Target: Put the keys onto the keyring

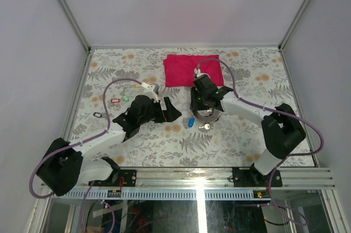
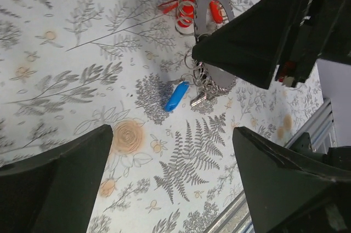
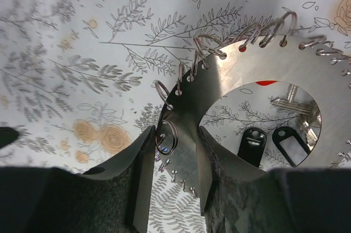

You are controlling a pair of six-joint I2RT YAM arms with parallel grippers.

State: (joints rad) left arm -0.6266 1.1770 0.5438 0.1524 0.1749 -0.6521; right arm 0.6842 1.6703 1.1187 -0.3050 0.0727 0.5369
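Two tools meet over the middle of the worktop [image 1: 247,151]. The left tool [image 2: 171,134] has its jaws spread wide and holds nothing. Ahead of it a blue-tagged key [image 2: 176,96] and a bare silver key [image 1: 204,126] lie at the lower rim of the keyring [image 3: 263,60]; whether they are hooked on, I cannot tell. The right tool [image 3: 176,153] pinches that flat grey ring by its band and holds it tilted. Farther left lie a black-tagged key [image 1: 97,114], a red-tagged key [image 1: 114,100], a green-tagged key [image 1: 125,98] and a yellow-tagged key [image 1: 137,85]. Farthest back is a red cloth [image 1: 193,69].

Keyring [image 3: 263,63] in right end effector [image 3: 176,170]
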